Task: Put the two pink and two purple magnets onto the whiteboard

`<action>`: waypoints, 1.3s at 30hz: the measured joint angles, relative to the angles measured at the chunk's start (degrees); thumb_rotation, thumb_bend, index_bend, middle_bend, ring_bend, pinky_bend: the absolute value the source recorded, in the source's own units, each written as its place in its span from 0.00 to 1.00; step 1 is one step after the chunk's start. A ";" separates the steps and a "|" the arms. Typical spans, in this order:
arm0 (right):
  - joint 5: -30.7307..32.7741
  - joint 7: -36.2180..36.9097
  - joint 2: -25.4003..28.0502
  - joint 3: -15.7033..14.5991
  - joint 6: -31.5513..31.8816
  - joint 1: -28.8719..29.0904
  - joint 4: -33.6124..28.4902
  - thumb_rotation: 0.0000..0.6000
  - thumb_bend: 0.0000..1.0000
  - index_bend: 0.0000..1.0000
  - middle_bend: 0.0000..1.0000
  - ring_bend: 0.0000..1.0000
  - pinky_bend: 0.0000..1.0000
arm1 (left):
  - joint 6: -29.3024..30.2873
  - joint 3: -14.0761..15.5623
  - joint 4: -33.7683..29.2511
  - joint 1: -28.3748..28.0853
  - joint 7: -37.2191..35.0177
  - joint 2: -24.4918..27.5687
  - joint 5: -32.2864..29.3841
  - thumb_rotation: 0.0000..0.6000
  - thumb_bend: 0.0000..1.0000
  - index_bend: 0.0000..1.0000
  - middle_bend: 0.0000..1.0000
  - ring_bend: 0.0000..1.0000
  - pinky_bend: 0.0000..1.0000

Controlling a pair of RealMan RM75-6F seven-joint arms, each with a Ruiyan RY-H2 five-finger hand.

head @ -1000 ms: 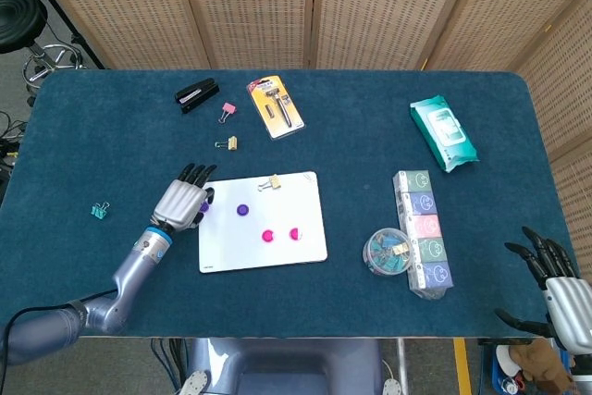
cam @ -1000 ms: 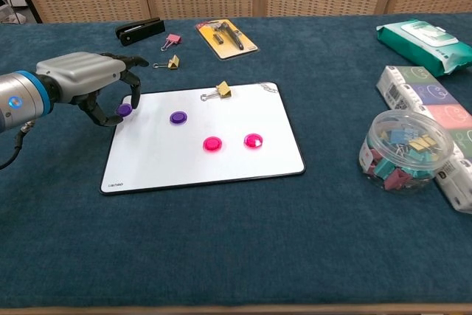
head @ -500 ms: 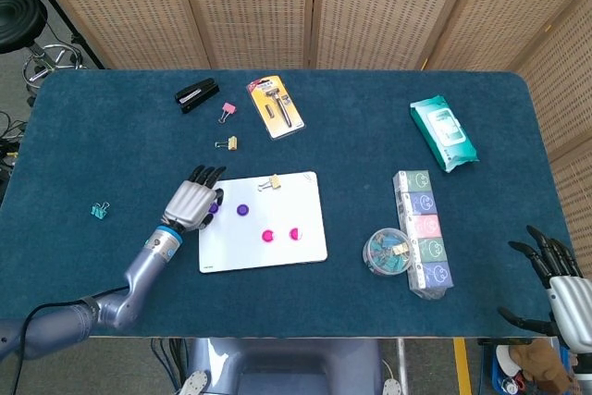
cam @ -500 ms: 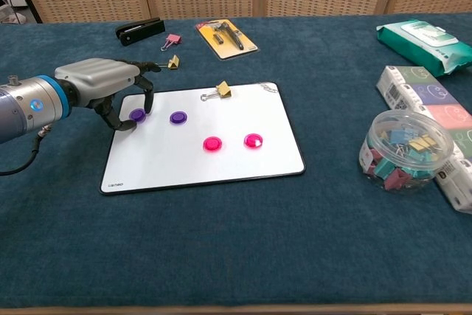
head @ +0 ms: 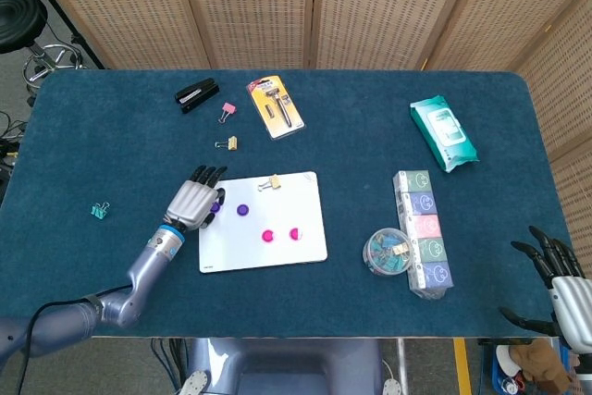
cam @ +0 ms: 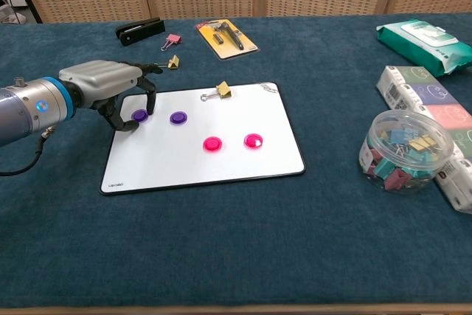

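On the whiteboard (cam: 221, 145) | left hand (cam: 110, 86) fingers pinch purple magnet (cam: 139, 115) (near left edge) | right hand (head: 566, 286) fingers spread

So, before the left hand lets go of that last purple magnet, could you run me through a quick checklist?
1. Held purple magnet over the whiteboard, inside its left edge: ok.
2. Magnet flat against the board: cannot tell, fingers hide its underside.
3. Left hand pinches the magnet: ok.
4. Other purple magnet and two pink magnets on the board: ok.
5. Gold binder clip apart from the release spot: ok.
6. Right hand open, off at the table's right edge: ok.
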 measured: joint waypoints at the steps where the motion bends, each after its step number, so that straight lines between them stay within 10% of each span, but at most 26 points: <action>1: -0.03 -0.01 0.01 0.00 0.08 -0.04 -0.04 1.00 0.03 0.16 0.00 0.00 0.00 | -0.02 0.07 0.00 -0.02 -0.05 -0.03 -0.03 1.00 0.40 0.59 0.00 0.00 0.00; 39: -0.90 1.07 0.54 -0.05 1.12 -0.60 -0.03 1.00 0.02 0.16 0.00 0.00 0.00 | 2.73 0.04 -7.15 0.02 2.31 4.63 -3.04 1.00 0.38 0.28 0.00 0.00 0.00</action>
